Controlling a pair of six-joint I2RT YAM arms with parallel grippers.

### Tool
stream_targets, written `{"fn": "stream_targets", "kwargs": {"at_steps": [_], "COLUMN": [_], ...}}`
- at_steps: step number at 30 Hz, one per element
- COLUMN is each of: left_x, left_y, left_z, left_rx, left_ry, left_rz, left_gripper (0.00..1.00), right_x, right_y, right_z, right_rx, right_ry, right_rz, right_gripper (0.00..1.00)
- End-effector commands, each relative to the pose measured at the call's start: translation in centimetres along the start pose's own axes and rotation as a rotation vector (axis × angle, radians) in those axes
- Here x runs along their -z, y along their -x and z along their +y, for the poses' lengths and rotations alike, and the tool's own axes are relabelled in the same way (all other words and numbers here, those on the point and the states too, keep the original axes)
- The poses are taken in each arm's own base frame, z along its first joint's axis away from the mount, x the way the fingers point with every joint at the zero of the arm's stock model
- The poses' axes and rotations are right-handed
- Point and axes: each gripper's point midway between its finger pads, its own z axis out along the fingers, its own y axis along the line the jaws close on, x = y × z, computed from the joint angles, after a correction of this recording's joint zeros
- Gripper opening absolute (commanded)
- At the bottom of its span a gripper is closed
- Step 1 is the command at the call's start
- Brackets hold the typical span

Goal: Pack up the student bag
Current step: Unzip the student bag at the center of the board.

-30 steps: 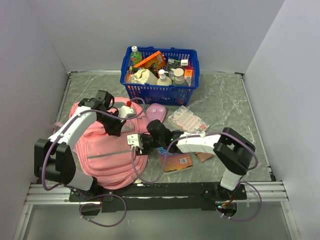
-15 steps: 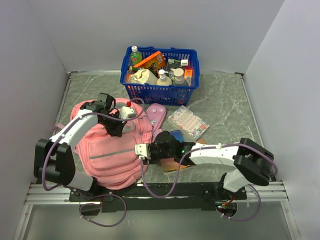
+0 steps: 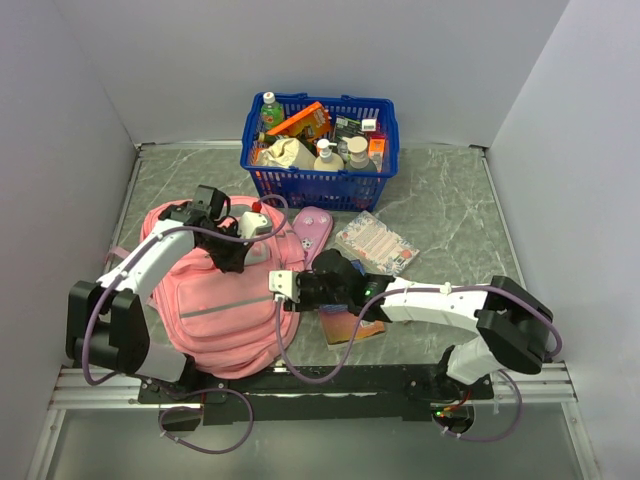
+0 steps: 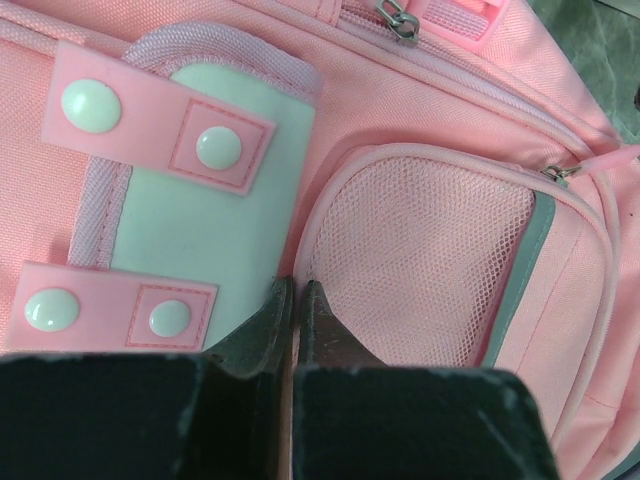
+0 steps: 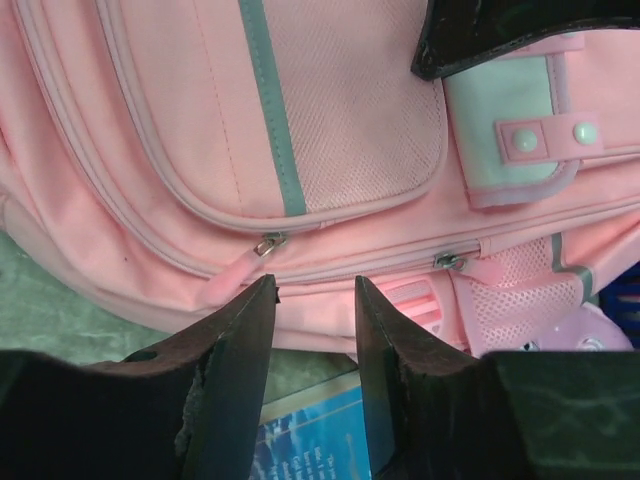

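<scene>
The student bag [image 3: 210, 310], a soft pink backpack with grey trim, lies flat on the left of the table. My left gripper [image 3: 232, 262] rests on its upper front. In the left wrist view that gripper [image 4: 297, 285] is shut, pinching the bag's fabric [image 4: 430, 240] between a pale green snap pocket [image 4: 200, 220] and a mesh pocket. My right gripper [image 3: 275, 290] sits at the bag's right side. In the right wrist view it [image 5: 315, 285] is open, its jaws empty and level with the bag's edge [image 5: 200, 120], just below a pink zip pull [image 5: 240, 264].
A blue basket [image 3: 320, 150] full of bottles and boxes stands at the back. A small pink pencil case [image 3: 312, 228] and a pale-covered book [image 3: 375, 240] lie right of the bag. A blue-covered book [image 3: 350, 325] lies under the right arm and shows in the right wrist view [image 5: 310, 440].
The right arm dipped toward the table's front, then came back up against the bag's side, and its jaws have narrowed. The bag shifted slightly. The left gripper stayed shut in place.
</scene>
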Motion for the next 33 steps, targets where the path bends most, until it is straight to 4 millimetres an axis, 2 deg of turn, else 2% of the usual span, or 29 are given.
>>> {"fn": "stream_targets", "kwargs": {"at_steps": [1, 3, 6, 10, 14, 18, 19, 24, 27, 33], "left_x": [0.4, 0.4, 0.2, 0.3, 0.3, 0.6, 0.7, 1.0, 0.9, 0.7], "left_y": [1.7, 2.0, 1.8, 1.9, 1.9, 2.0, 2.1, 1.9, 1.8, 1.8], "left_z": [0.5, 0.8, 0.9, 0.8, 0.7, 0.7, 0.6, 0.5, 0.5, 0.4], "left_rx": [-0.032, -0.024, -0.016, -0.021, -0.02, -0.02, -0.022, -0.028, -0.027, -0.021], "left_ry": [0.04, 0.058, 0.06, 0.063, 0.058, 0.061, 0.062, 0.069, 0.069, 0.061], "left_rz": [-0.079, -0.088, -0.081, -0.093, -0.094, -0.096, -0.097, -0.098, -0.098, -0.098], "left_gripper": [0.01, 0.01, 0.01, 0.01, 0.01, 0.01, 0.01, 0.01, 0.01, 0.01], "right_x": [-0.3, -0.6, -1.1, -1.5, -2.1, -3.0, -3.3, -3.1, -2.6, -2.4], "right_y": [2.2, 2.9, 2.5, 1.5, 0.4, -0.6, -1.7, -4.0, -3.3, -3.9], "right_z": [0.3, 0.8, 1.8, 2.6, 2.6, 1.9, 1.5, -0.7, -1.1, -1.6], "right_rx": [-0.12, -0.195, -0.294, -0.354, -0.373, -0.369, -0.366, -0.34, -0.349, -0.36], "right_ry": [0.026, 0.045, 0.077, 0.064, 0.028, -0.018, -0.054, -0.221, -0.251, -0.299], "right_rz": [-0.078, -0.107, -0.09, -0.057, -0.02, 0.028, 0.068, 0.142, 0.097, 0.116], "right_gripper": [0.47, 0.48, 0.49, 0.49, 0.49, 0.48, 0.47, 0.45, 0.45, 0.46]}}
